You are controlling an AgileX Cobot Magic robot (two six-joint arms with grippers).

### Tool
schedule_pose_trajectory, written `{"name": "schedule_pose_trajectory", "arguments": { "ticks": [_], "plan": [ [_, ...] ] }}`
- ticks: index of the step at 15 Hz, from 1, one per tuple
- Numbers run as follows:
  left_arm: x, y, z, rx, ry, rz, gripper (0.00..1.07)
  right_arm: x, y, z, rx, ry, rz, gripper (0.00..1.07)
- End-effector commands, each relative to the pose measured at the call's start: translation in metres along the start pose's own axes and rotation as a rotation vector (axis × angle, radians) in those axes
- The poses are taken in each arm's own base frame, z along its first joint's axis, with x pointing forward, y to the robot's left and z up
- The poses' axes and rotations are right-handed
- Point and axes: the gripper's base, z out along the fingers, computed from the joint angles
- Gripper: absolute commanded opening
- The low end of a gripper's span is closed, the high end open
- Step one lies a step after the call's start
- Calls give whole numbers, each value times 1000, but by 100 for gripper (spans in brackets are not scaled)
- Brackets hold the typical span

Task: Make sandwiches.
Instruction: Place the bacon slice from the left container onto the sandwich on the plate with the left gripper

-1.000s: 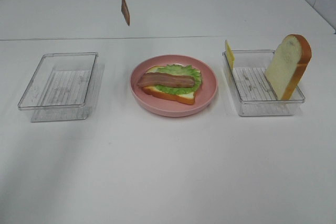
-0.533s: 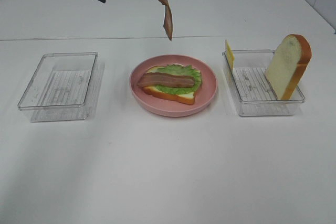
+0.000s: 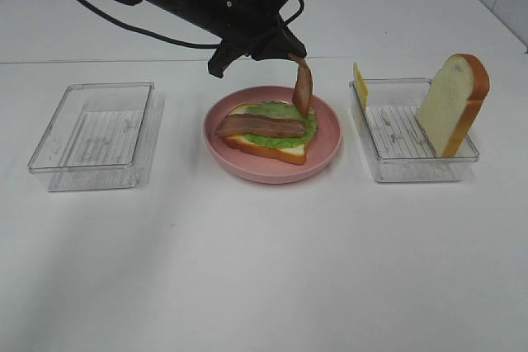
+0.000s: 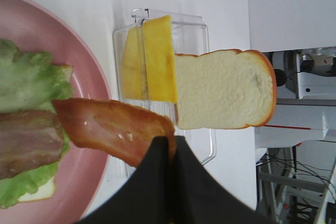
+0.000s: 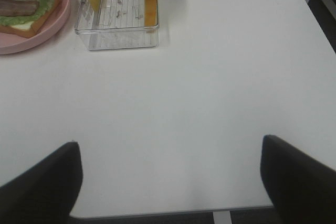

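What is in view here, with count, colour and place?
table: one, white, under everything.
plate: one, pink, table centre.
bottom bread slice: one, white, orange-brown crust, on the plate.
lettuce: one leaf, green, on that slice.
lying bacon strip: one, brown, across the lettuce.
hanging bacon strip: one, brown, above the plate.
left tray: one, transparent, left of the plate.
right tray: one, transparent, right of the plate.
upright bread slice: one, white, orange-brown crust, in the right tray.
cheese: count unclear, yellow, right tray's far left corner.
left fingers: black, shut on the hanging bacon strip.
right fingers: black, open, over bare table.
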Motion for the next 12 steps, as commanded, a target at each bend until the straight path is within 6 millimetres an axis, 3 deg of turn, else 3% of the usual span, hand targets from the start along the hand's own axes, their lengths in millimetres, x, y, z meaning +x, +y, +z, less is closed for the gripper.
{"name": "schedule_pose_trajectory", "arguments": {
  "ticks": [1, 7, 12],
  "plan": [
    [1, 2, 15, 87, -2, -56, 0, 2, 0, -3, 2, -30, 3, 90],
    [4, 16, 27, 60, 18, -37, 0, 2, 0, -3, 2, -30, 3, 90],
    [8, 32, 26, -106, 67, -17, 0, 2, 0, -3, 2, -30, 3, 90]
  ]
}}
